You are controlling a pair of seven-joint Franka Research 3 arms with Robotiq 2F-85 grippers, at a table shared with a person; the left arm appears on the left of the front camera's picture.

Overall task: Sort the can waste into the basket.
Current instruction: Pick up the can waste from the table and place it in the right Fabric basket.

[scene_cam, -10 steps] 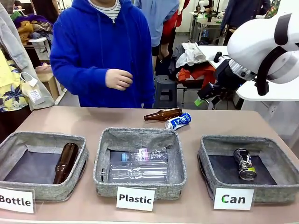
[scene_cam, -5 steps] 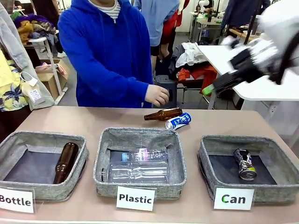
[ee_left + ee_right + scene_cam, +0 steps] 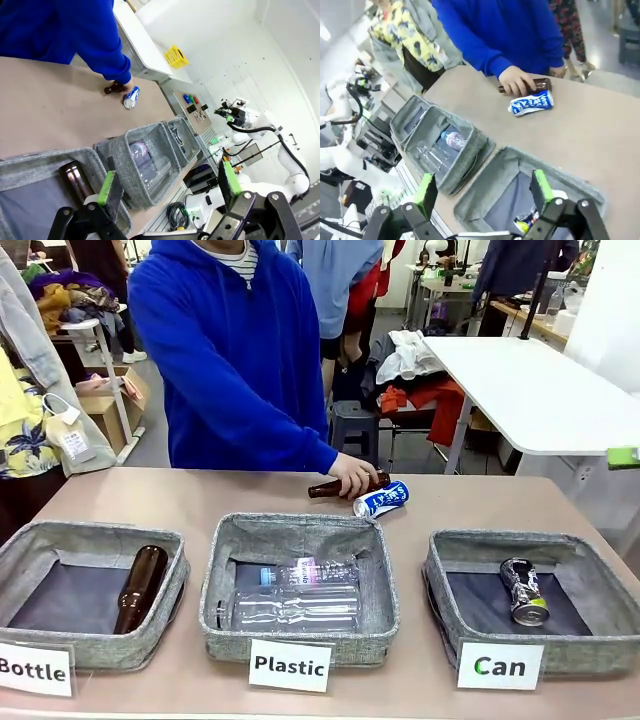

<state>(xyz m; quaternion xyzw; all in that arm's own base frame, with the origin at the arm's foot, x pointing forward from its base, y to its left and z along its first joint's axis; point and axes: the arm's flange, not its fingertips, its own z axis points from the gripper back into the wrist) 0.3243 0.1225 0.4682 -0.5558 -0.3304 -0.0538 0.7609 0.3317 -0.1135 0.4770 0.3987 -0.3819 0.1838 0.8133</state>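
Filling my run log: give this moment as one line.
left gripper: open | right gripper: open | black and silver can: in Can basket | blue can: on table | person's hand: on brown bottle

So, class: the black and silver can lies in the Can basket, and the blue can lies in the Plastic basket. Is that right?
Not quite. The blue can lies on the table, beyond the Plastic basket; the front view shows it. The rest holds.

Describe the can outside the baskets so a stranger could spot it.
Find the middle basket, carded "Plastic". Behind its far right corner lies the blue can with white print. Its neighbour is a brown bottle under the person's hand; the other can is black and silver.
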